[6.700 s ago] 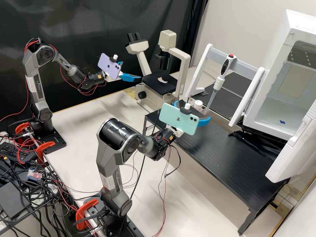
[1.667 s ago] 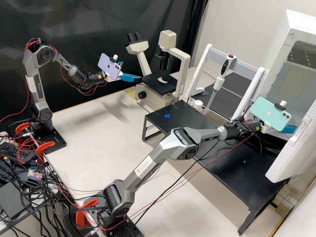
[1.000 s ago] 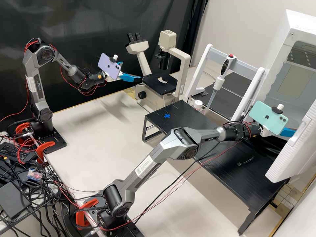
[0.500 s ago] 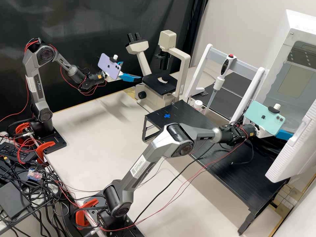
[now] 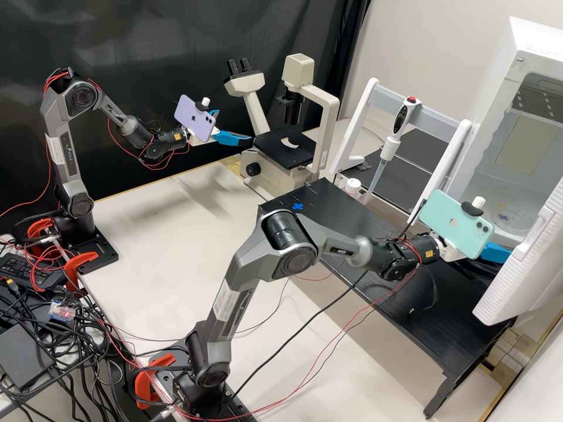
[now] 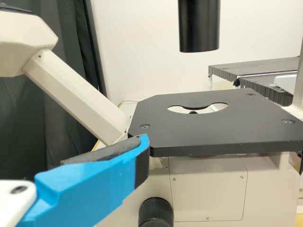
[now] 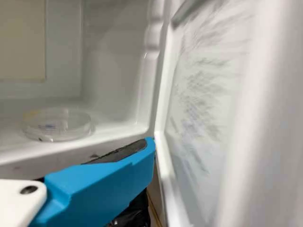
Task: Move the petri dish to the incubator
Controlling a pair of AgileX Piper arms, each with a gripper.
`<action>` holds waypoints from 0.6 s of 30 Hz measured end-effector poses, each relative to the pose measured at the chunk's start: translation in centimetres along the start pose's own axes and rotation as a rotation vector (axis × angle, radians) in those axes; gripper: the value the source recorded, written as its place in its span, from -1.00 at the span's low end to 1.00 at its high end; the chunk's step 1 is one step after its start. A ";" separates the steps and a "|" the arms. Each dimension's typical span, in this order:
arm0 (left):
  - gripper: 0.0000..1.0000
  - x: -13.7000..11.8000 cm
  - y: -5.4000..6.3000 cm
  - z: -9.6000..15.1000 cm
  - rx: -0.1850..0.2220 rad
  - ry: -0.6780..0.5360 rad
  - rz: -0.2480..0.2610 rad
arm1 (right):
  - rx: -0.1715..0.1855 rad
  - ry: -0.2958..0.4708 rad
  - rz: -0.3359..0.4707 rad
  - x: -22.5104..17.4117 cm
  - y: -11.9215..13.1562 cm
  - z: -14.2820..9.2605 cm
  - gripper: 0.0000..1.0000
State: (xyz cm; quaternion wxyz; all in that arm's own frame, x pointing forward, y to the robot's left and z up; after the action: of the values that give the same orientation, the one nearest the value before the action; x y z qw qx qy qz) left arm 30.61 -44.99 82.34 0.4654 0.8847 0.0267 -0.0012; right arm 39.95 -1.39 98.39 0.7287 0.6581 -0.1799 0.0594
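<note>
The petri dish [image 7: 57,124] lay flat on the floor of the incubator, over a small blue mark, with its carrying stage apparently finished. The pale counter [image 5: 152,228] stretched out in front of the incubator. The incubator [image 5: 503,88] itself stood open, its white door [image 5: 519,266] swung outward from the mouth. The black platform [image 5: 404,299] ran away from the incubator's front, and the microscope [image 5: 332,117] stood well apart from it, beyond the platform's far end.

The right gripper [image 5: 502,252] hung just outside the incubator's mouth, beside the open door. It appeared released, with nothing against the pad that could be seen, and the dish lay apart from it. The left gripper [image 5: 236,126], farthest from the incubator, faced the microscope with its two fingers parted and nothing between them.

The pipette [image 5: 390,146] rested on its stand near the incubator, the white-capped bottle [image 5: 352,186] a little farther off, and the blue cross [image 5: 298,206] marked the platform's end away from it.

The placing looked complete. What remained, as a judgement, was backing the right gripper clear without knocking the door; shutting the incubator might follow, though the task did not ask for it.
</note>
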 end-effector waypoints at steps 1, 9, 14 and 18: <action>1.00 0.0 0.0 0.0 0.000 0.000 0.000 | 0.007 0.021 0.021 -1.1 0.5 -0.3 1.00; 1.00 0.0 0.0 0.0 0.000 0.000 0.000 | 0.045 0.241 0.118 -10.1 1.8 -2.4 1.00; 1.00 0.0 0.0 0.0 0.000 0.000 0.000 | 0.075 0.357 0.146 -15.9 1.1 -4.0 1.00; 1.00 0.0 0.0 0.0 0.000 0.000 0.000 | 0.097 0.414 0.121 -19.1 0.1 -4.8 1.00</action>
State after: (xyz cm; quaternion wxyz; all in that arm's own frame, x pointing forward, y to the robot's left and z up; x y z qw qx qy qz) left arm 30.61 -44.99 82.34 0.4654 0.8847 0.0267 -0.0012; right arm 23.10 6.20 91.68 0.7127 0.6541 -0.0626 0.2457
